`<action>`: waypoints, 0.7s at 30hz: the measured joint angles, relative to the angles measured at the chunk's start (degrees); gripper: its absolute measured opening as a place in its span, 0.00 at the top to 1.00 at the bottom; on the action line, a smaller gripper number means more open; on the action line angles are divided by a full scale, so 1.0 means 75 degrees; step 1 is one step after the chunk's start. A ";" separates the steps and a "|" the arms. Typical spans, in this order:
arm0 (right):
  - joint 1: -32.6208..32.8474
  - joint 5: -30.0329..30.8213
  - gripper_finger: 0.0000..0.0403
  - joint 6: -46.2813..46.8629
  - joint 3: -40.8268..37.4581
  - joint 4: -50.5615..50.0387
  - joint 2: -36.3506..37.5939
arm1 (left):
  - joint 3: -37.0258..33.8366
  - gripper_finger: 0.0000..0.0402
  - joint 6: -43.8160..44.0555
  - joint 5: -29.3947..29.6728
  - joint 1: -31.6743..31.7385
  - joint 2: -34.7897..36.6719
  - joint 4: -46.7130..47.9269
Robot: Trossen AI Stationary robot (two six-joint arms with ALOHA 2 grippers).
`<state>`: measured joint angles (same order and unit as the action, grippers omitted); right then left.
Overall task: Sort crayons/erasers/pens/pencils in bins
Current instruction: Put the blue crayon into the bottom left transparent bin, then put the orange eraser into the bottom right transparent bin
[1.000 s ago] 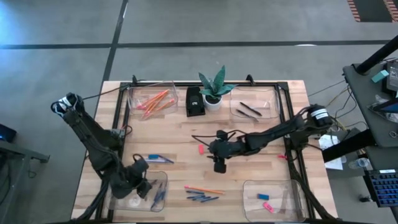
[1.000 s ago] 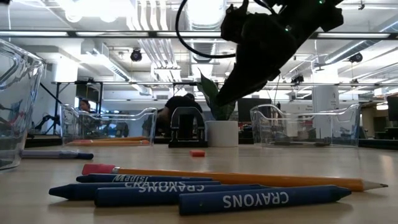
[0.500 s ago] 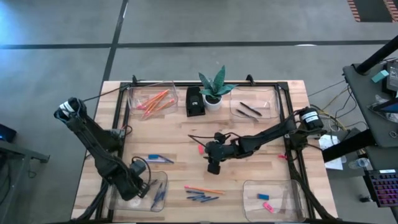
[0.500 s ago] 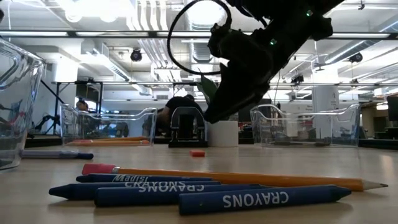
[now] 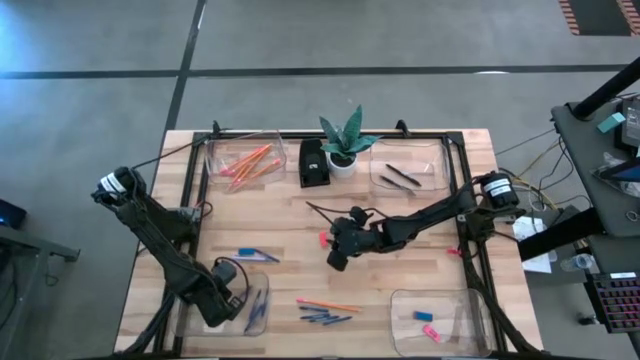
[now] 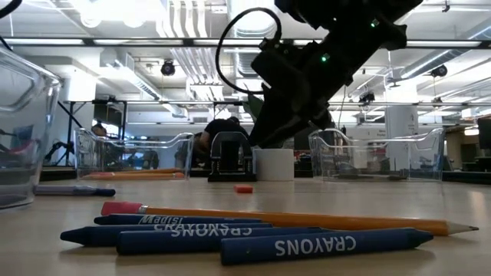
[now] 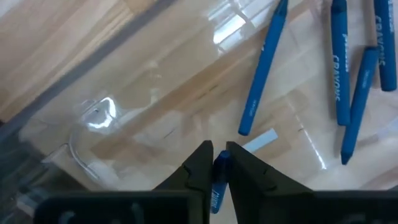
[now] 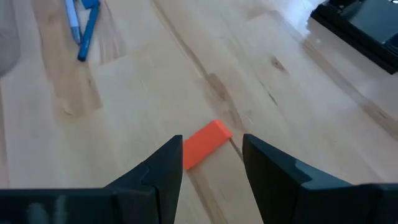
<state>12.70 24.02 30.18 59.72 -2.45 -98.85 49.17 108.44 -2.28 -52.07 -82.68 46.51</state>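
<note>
Pale wood table (image 5: 280, 225) under a bright-lit workshop – right gripper (image 8: 211, 163), fingers apart, hovers short of a red eraser (image 8: 206, 142) mid-table; left gripper (image 7: 217, 167) pinches a blue crayon (image 7: 217, 180) inside the near-left bin (image 5: 262, 290)

arms: dark, jointed | black cables looped along links | right arm (image 6: 322, 57): green lights

grey concrete floor (image 5: 100, 100), bright ceiling lights (image 6: 115, 9), white columns.
</note>
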 joint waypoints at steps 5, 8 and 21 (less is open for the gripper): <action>0.0002 0.0010 0.61 0.0118 0.0000 0.0034 -0.0043 | 0.0012 0.83 0.0105 0.0000 0.0000 0.0045 -0.0054; 0.0002 0.0008 0.61 0.0194 0.0000 0.0028 -0.0061 | 0.0055 0.78 0.0105 0.0000 0.0003 0.0100 -0.0108; 0.0002 0.0019 0.60 0.1369 -0.0003 0.0140 -0.0061 | 0.0587 0.74 0.0023 0.0692 0.0009 0.0893 -0.0058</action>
<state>12.71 24.16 40.45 59.70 -1.40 -99.31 53.57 108.62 2.90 -52.01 -75.98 46.08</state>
